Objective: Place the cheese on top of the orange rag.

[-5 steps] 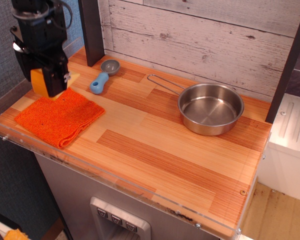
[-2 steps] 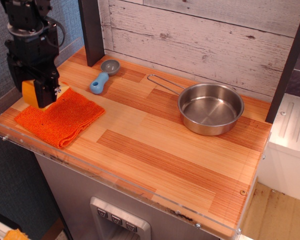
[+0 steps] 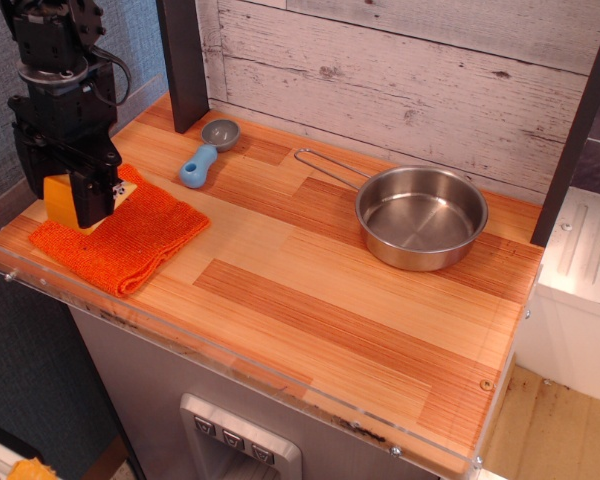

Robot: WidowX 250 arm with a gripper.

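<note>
Gripper (image 3: 78, 205) lower and further left than a second ago, cheese (image 3: 60, 201) carried along. Gripper clamped on cheese, now over far-left corner of orange rag (image 3: 120, 238). Cheese base at or just above cloth; contact unclear. Transport looks nearly done. Left: settle wedge on rag, release, retract. Placement near rag edge, could tip off onto surface (image 3: 310, 300).
</note>
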